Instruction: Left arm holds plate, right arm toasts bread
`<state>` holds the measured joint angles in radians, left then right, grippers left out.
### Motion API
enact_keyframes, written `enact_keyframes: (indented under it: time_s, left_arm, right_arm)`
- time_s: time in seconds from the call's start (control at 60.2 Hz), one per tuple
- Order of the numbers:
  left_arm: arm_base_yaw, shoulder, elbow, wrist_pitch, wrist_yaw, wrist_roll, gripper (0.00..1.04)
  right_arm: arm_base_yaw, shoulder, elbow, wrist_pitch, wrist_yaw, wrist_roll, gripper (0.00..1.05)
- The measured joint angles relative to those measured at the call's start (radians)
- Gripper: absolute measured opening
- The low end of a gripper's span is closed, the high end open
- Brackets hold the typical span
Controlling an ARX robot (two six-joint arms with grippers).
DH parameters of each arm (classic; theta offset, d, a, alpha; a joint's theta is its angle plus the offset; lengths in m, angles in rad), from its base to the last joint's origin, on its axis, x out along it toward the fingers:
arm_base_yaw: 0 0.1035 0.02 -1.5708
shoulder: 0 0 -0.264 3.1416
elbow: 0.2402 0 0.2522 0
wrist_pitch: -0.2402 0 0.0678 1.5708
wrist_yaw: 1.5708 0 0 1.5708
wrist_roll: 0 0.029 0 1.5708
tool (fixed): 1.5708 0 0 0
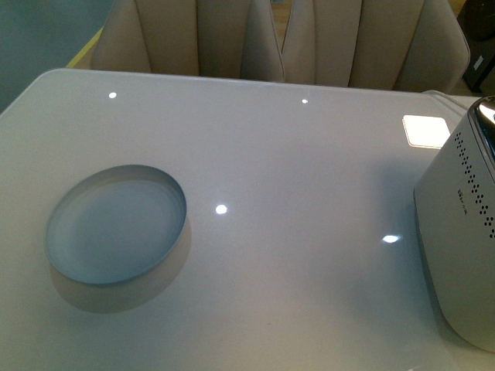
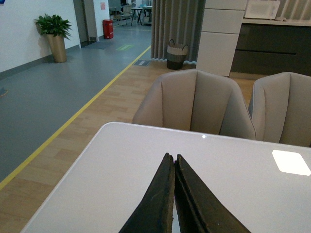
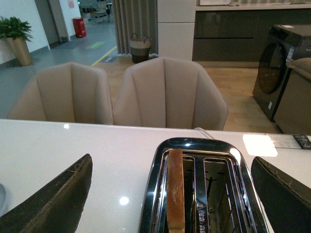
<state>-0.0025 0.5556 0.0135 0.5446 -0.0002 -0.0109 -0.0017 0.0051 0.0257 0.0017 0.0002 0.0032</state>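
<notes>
The pale blue-white plate (image 1: pixel 116 224) lies empty on the left part of the white table (image 1: pixel 309 154); neither arm shows in the front view. In the left wrist view my left gripper (image 2: pixel 174 158) hovers over bare tabletop with its black wedge jaws pressed together, holding nothing, and the plate is out of that view. My right gripper (image 3: pixel 172 159) is open, one finger on each side of the chrome-topped toaster (image 3: pixel 199 144). The bread (image 3: pixel 175 189) stands on edge in one toaster slot, its brown crust upward. The other slot is empty.
The toaster's white body (image 1: pixel 460 232) stands at the table's right edge. Two beige chairs (image 2: pixel 194 104) (image 3: pixel 167 94) stand behind the far table edge. Beyond the table's left side lies open floor with a yellow line (image 2: pixel 73 119).
</notes>
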Motion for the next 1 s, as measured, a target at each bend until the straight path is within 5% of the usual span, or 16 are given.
enact_keyframes:
  time_s: [0.897, 0.997]
  left_arm:
    - [0.000, -0.378, 0.000, -0.366, 0.000, 0.000, 0.03]
    - [0.000, -0.502, 0.000, -0.523, 0.000, 0.000, 0.03]
  right_arm:
    - [0.000, 0.000, 0.000, 0.000, 0.000, 0.000, 0.96]
    - [0.000, 0.000, 0.000, 0.000, 0.000, 0.000, 0.96]
